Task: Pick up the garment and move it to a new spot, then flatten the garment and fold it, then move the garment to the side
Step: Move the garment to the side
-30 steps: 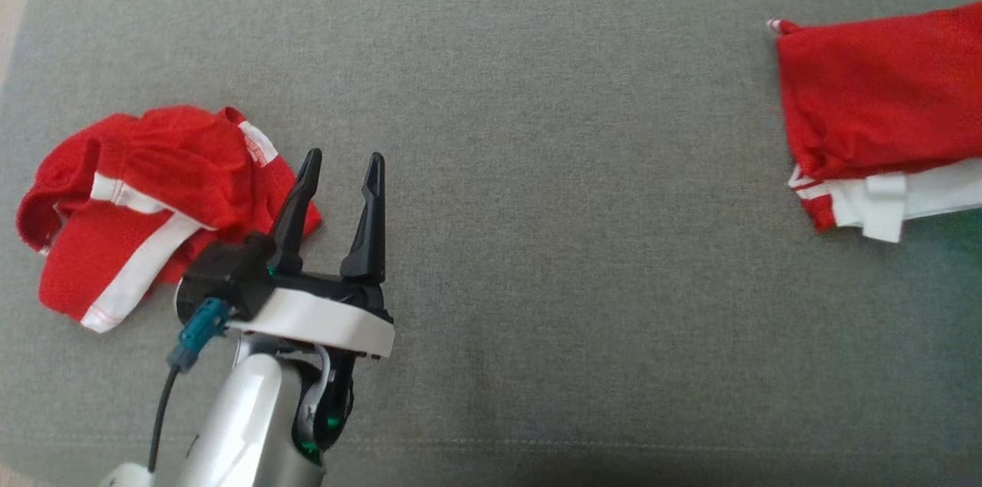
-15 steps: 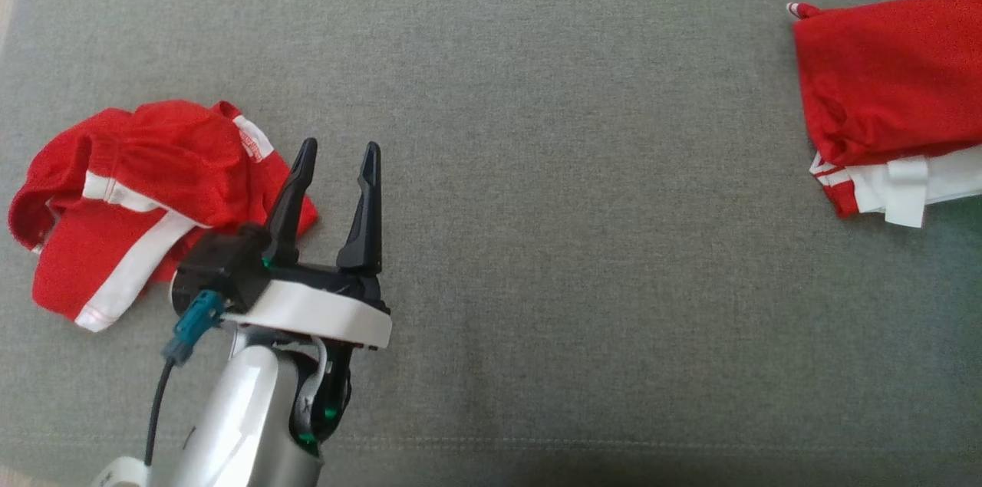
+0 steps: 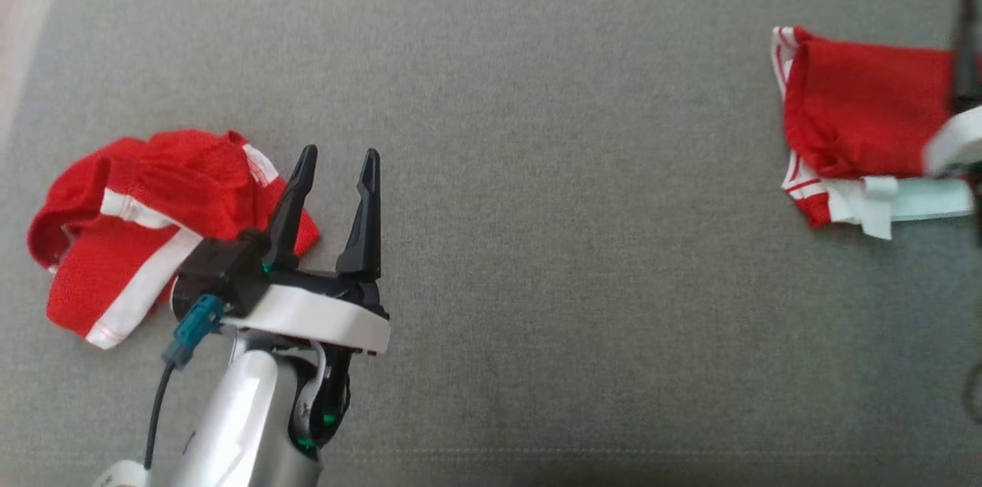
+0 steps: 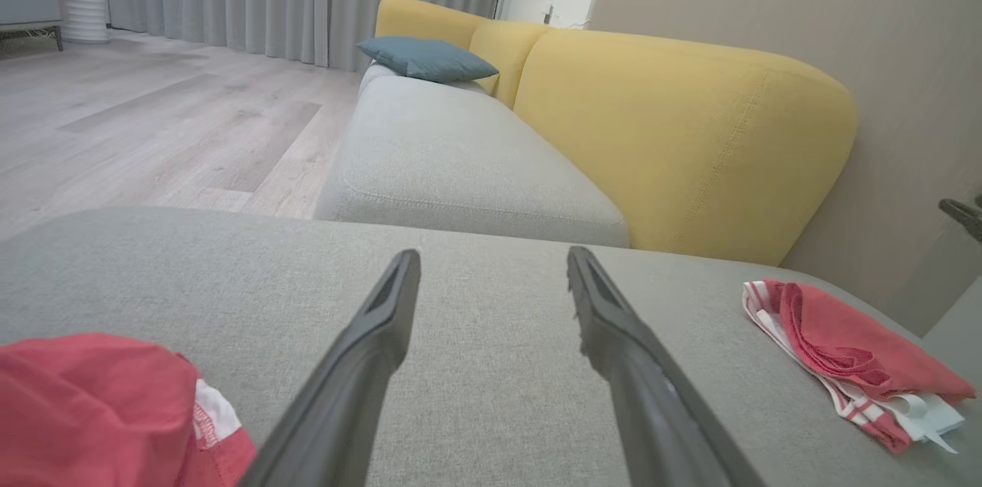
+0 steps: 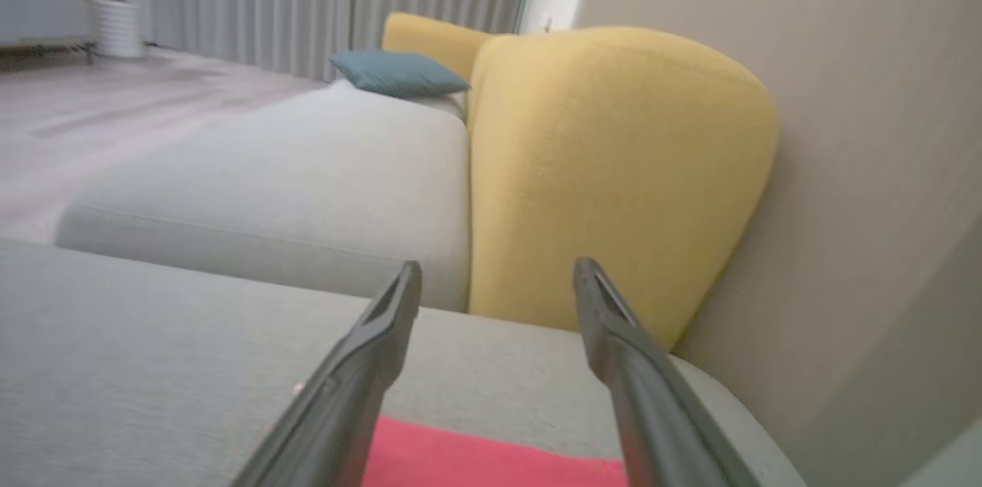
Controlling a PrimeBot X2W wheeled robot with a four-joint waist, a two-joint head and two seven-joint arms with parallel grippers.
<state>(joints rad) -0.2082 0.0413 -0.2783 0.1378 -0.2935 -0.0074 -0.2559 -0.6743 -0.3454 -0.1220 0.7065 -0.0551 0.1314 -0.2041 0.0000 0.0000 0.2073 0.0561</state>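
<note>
- Since the earlier frames the whole head view has shifted, so we put most of the apparent drift down to the camera. The real change is that the right pincer (image 5: 497, 266) has come into the right edge of that view as a blurred dark shape over the cloth.
- In its own wrist view, its two dark fingers stand well apart with nothing between them. Red fabric lies below them at the bottom of the frame, so we read this pincer as open and holding nothing.
- We see the folded garment (image 3: 859, 107) flat on the grey cushion (image 3: 537, 241), at the right of the head view. Its red panel is on top, and white striped edges show along its left and lower sides.
- We judge that it has just been let go at the side spot, which would finish the last step for this piece. The arm should lift straight off so that it does not drag the top layer.
- At the lower left of the head view, the left pincer (image 3: 339, 153) points up the frame with its jaws spread and empty.
- A crumpled garment (image 3: 146, 188), red with white bands, lies just beside it at the left and partly behind its left finger.
- We take that heap to be the likely next piece to pick up.
</note>
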